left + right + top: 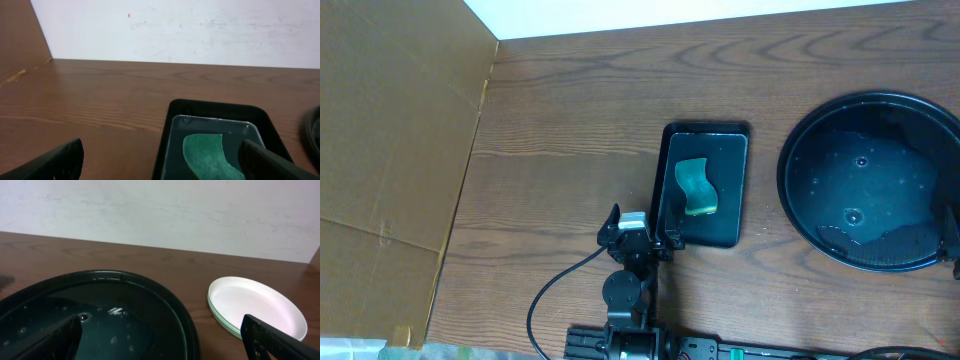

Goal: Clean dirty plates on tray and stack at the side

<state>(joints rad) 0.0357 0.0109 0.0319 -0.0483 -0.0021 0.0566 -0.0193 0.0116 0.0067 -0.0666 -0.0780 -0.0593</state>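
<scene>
Brown wooden table (pixel 560 110), seen from overhead, carries the large round black tray (pixel 840 160), wet inside, at the right, a smaller rectangular black tray (pixel 730 160) with a green sponge (pixel 696 187) in the middle, and flat cardboard (pixel 390 130) far left. The left gripper (pixel 640 235) stands at the small tray's near corner. Its wrist view shows fingers (pixel 55 162) spread wide, holding nothing. In the right wrist view the right gripper (pixel 160 340) is equally wide and empty, and round white plates (pixel 255 302) with pale rims sit stacked just beside the round tray.
</scene>
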